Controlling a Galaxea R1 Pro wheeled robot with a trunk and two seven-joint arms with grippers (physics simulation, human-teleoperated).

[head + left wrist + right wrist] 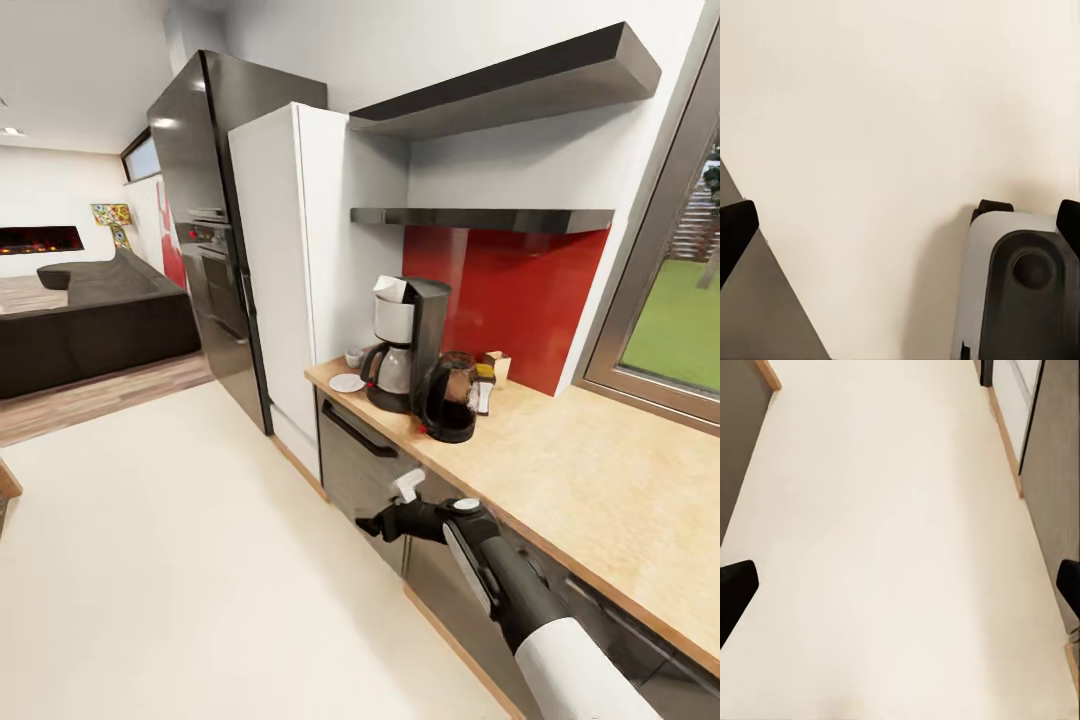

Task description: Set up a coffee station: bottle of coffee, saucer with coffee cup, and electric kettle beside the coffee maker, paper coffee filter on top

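- Two gripper views face the cream floor (892, 547): in each wrist view the black fingertips sit at opposite frame edges, so the left gripper (900, 225) and the right gripper (900, 585) both stand spread wide with nothing between the jaws.
- The right arm (500, 580) crosses the lower centre of the head view, in front of the grey cabinet fronts (360, 470); its gripper end points toward the left of the frame.
- The surface (600, 480), a light-wood countertop, runs from frame centre to the lower right.
- The coffee maker (410, 345) stands at the surface's left end; a white paper coffee filter (390, 289) sits on its top.
- The electric kettle (450, 397) stands just beside the coffee maker, on its right.
- The bottle of coffee (484, 388) stands just behind the kettle, near a small tan box (498, 366).
- The saucer (347, 382) lies on the surface left of the coffee maker; nothing rests on it.
- The coffee cup (354, 357) sits just behind the saucer; its contents cannot be told.
- The kitchen shelf (480, 217) hangs above the red backsplash (520, 300).
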